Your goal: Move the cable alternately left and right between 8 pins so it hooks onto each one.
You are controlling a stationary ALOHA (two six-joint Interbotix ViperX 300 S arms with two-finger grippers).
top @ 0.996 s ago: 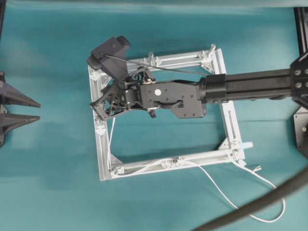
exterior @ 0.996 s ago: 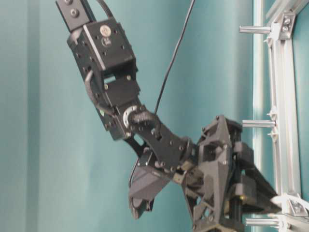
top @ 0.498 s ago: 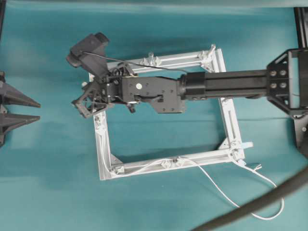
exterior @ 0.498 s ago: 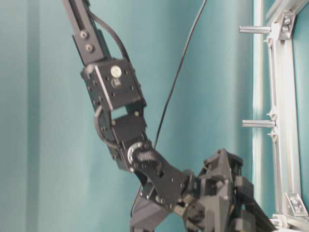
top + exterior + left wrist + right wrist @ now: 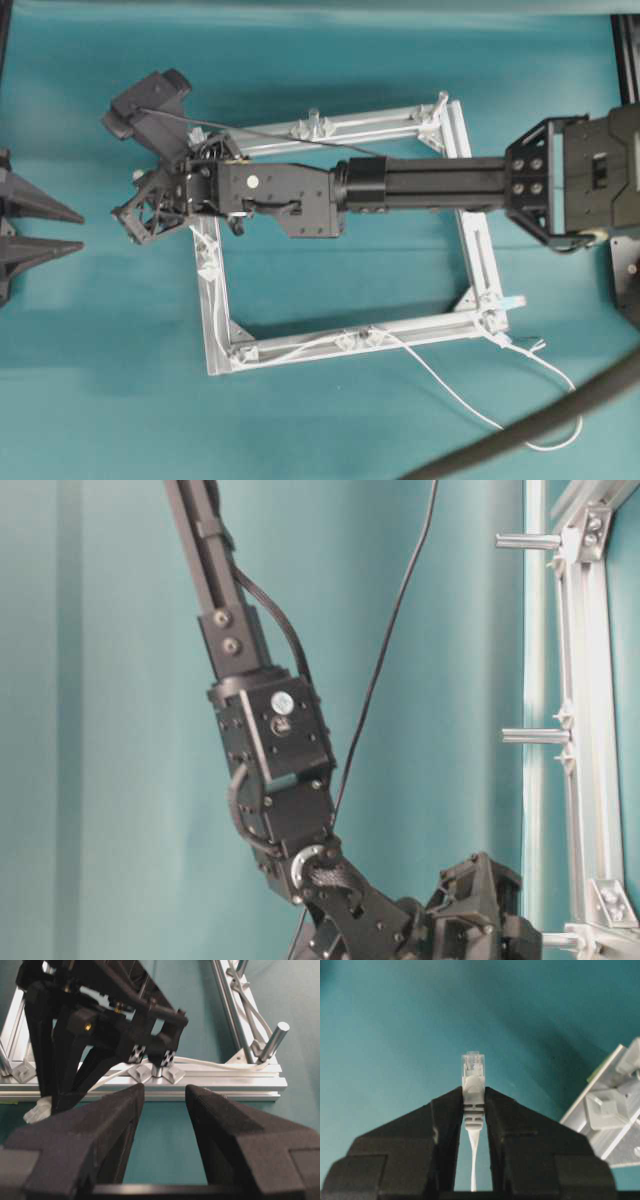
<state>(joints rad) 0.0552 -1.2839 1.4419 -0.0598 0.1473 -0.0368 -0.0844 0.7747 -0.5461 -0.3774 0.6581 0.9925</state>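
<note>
Cable (image 5: pixel 473 1092) end sits pinched between the right gripper (image 5: pixel 473 1110) pads, its clear plug sticking straight out past the fingertips, long axis in line with the fingers. From overhead, that gripper (image 5: pixel 135 205) hangs just outside the frame's (image 5: pixel 345 125) left rail, pointing left. The cord (image 5: pixel 470 405) runs along the left and lower rails, past pins (image 5: pixel 360 338), then loops loose on the table at lower right. Left gripper (image 5: pixel 161 1097) stands with jaws wide apart, holding nothing.
</note>
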